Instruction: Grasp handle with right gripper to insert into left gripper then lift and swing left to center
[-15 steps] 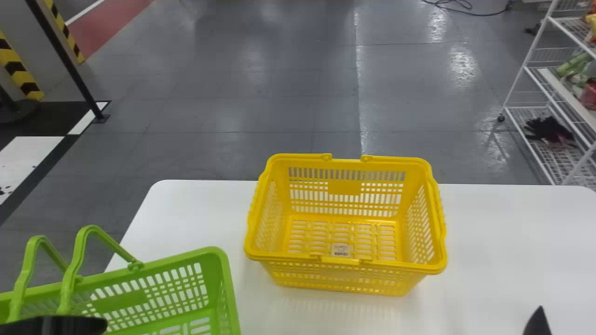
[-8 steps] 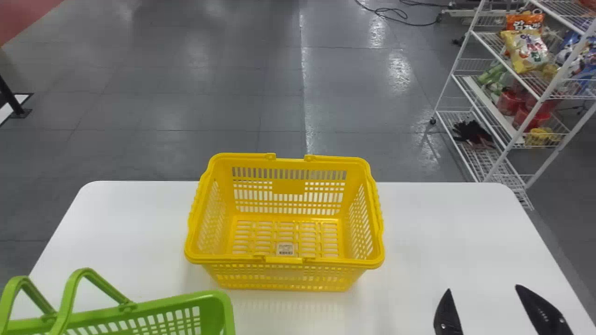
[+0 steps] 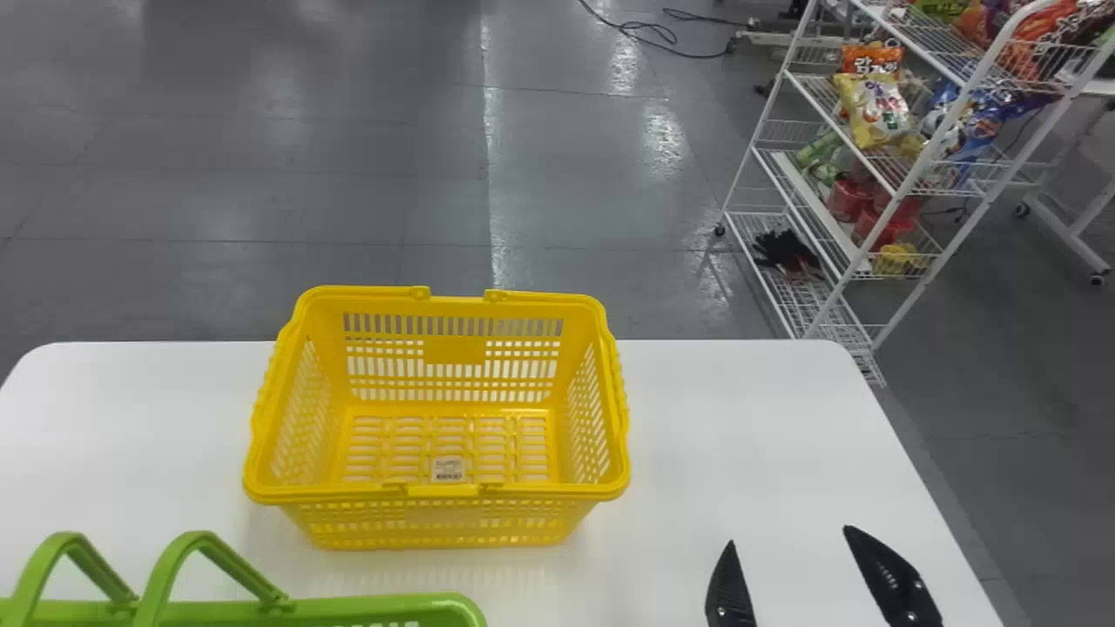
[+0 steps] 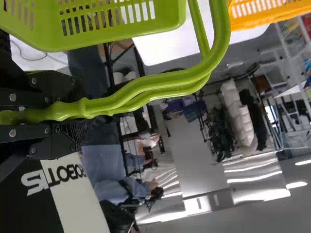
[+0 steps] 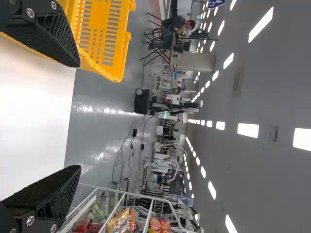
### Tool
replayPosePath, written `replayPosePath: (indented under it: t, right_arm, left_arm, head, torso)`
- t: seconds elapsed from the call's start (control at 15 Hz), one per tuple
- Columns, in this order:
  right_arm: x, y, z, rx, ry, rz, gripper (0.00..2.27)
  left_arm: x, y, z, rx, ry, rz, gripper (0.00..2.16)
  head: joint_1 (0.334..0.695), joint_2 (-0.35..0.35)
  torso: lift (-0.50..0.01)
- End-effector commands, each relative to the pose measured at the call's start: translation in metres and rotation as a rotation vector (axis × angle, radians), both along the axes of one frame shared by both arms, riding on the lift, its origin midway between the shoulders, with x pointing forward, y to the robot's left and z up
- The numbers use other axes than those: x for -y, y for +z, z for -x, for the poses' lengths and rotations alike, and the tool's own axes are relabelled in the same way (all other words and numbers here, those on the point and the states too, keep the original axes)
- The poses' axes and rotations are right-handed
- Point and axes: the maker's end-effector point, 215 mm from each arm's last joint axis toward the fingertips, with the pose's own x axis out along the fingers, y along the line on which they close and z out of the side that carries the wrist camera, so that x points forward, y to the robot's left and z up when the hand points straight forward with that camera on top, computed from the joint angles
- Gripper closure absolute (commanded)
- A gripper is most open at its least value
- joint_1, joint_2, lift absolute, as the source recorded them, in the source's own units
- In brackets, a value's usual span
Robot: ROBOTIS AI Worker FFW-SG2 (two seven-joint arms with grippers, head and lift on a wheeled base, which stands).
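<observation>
Glossy floor (image 3: 348, 200) behind, left gripper (image 4: 80, 111) clamps wavy green handles (image 4: 194, 74); right gripper (image 3: 788, 536) gapes wide, empty.

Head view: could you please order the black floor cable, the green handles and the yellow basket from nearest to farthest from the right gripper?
1. Yellow basket: on the table, just left of the right gripper.
2. Green handles: farther left, at the view's bottom left.
3. Black floor cable: on the floor, well beyond the table.
</observation>
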Motion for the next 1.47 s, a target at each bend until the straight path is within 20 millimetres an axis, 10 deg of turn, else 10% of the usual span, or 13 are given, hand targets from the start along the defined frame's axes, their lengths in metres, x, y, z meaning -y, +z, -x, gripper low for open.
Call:
replayPosePath:
  t: [0.0,0.47,1.4]
  right_arm:
    - [0.002,0.001,0.001,0.000,-0.002,0.002,0.04]
    - [0.006,0.005,0.002,0.010,-0.009,0.010,0.04]
    - [0.015,0.001,0.003,0.005,-0.019,0.010,0.05]
  left_arm:
    - [0.007,0.008,-0.004,-0.003,-0.028,0.033,1.97]
    - [0.048,0.000,-0.020,0.048,-0.141,0.015,1.97]
    - [0.035,-0.021,-0.064,0.045,-0.061,-0.053,1.97]
  head:
    - [0.695,-0.199]
    - [0.695,-0.280]
    - [0.695,-0.297]
  torso:
    - [-0.093]
    - [-0.093]
    - [-0.093]
